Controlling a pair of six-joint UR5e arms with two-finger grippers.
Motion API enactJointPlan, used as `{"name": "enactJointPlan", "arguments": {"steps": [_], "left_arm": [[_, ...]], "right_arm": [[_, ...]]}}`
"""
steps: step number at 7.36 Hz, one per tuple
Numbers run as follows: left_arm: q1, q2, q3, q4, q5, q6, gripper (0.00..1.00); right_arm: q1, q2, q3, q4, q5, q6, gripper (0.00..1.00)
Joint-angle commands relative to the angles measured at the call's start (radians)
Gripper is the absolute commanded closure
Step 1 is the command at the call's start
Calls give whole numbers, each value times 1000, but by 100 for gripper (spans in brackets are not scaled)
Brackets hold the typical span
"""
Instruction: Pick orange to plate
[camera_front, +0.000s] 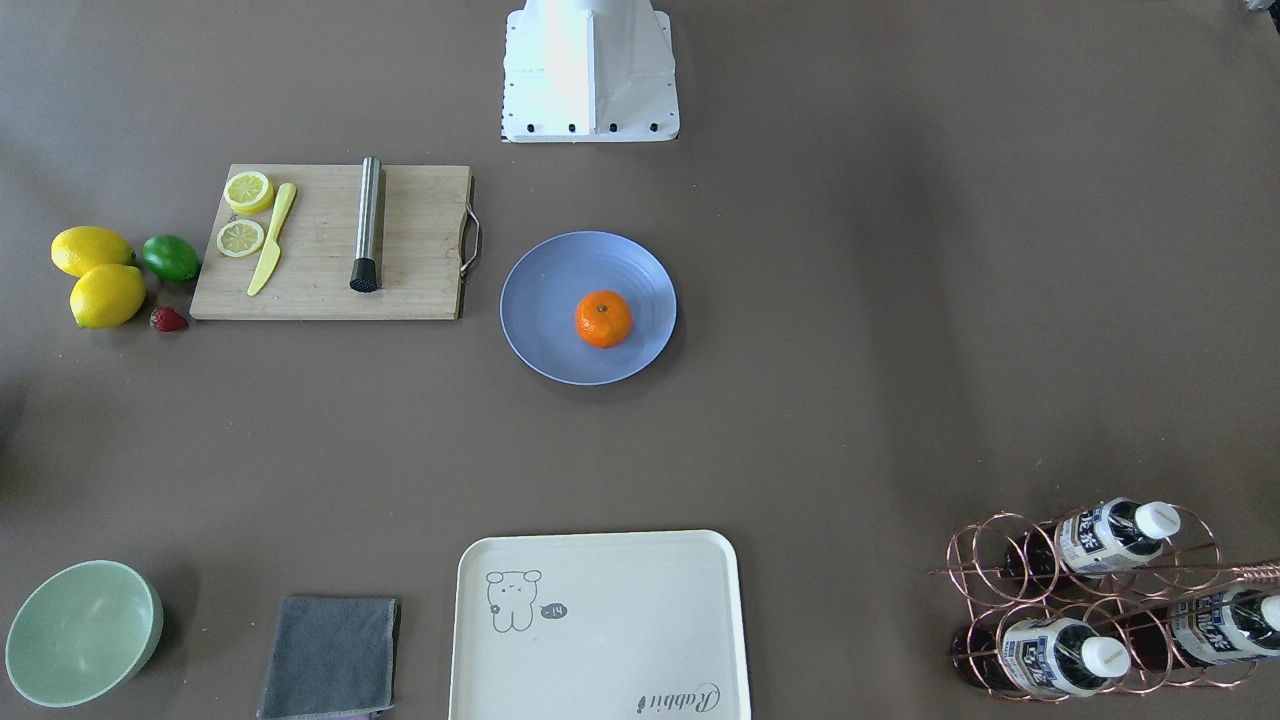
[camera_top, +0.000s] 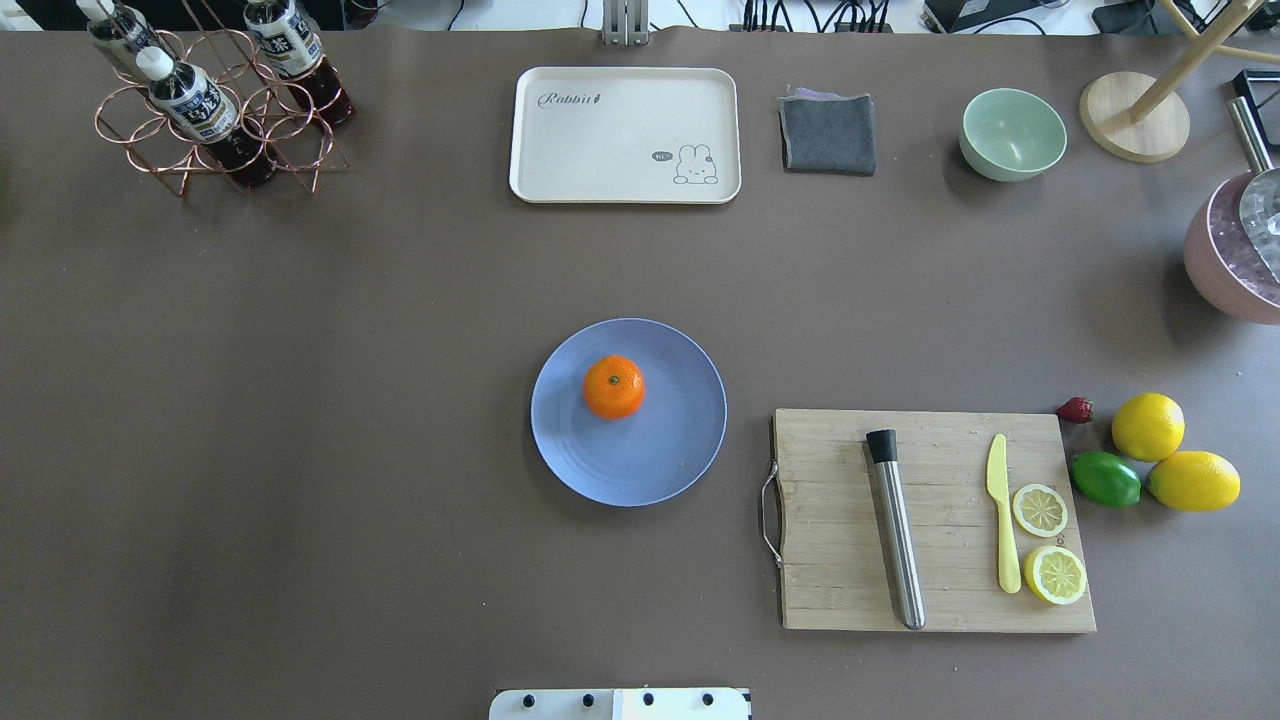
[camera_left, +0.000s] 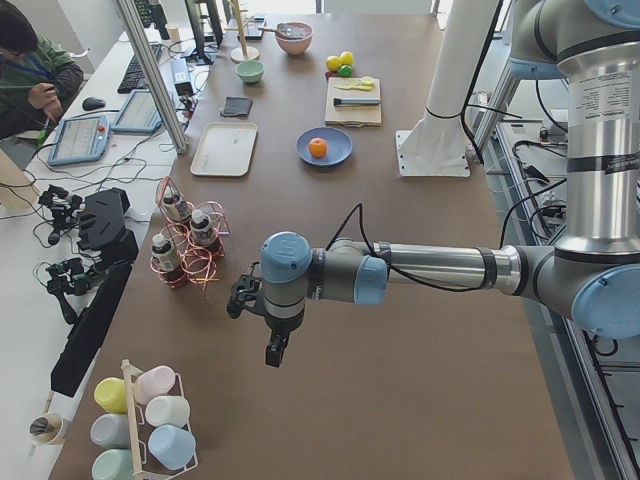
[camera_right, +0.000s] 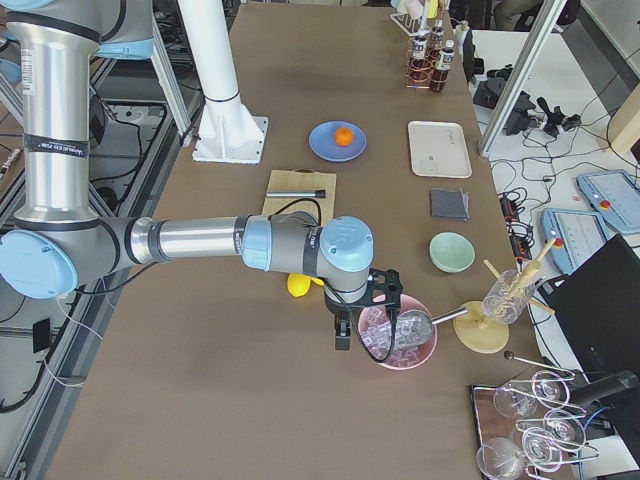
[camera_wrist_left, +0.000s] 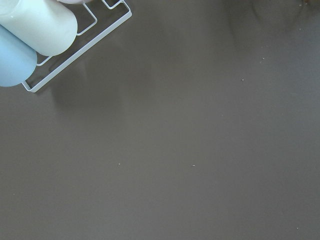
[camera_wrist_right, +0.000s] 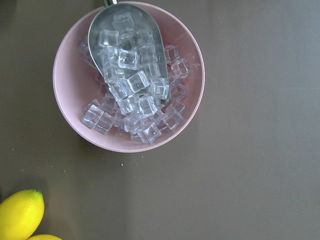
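Already the orange (camera_top: 613, 387) lies on the plate (camera_top: 645, 462); whether the left tool (camera_left: 274, 352) or the right tool (camera_right: 343, 338) is clenched, I cannot tell.

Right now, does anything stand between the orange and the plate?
Nothing visible does. The orange already sits on the plate, off its centre, with nothing else on it. The left gripper and right gripper hang far off, at the table's ends.
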Motion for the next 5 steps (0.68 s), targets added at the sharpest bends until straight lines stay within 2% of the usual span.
{"name": "enactJointPlan", "arguments": {"steps": [1, 5], "left_arm": [[1, -3, 9, -10, 0, 1, 2], [1, -1, 17, -10, 0, 0, 2]], "right_arm": [[1, 13, -13, 1, -1, 9, 0], [1, 17, -10, 1, 14, 9, 0]]}}
